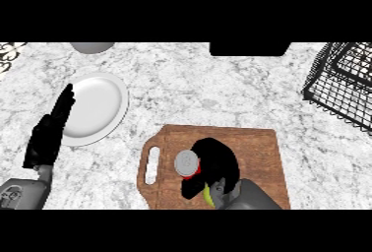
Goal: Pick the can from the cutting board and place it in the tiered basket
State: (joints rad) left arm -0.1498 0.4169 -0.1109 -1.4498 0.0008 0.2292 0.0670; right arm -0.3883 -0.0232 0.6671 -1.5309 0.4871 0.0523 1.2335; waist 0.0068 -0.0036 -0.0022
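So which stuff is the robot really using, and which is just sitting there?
Using:
- can, on the cutting board
- right hand, curled round the can

Just sitting there:
- tiered basket, black wire, far right
- white plate
- left hand, resting open beside the plate
- grey round thing at the top edge

Can mostly hidden by the right hand curled round it — only its grey top and a bit of its red side show, wire basket cut off at right edge, grey round object clipped at top — unidentifiable.

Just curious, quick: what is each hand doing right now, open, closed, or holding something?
Left hand: open, fingers straight, resting beside the white plate.
Right hand: curled round the can on the cutting board.
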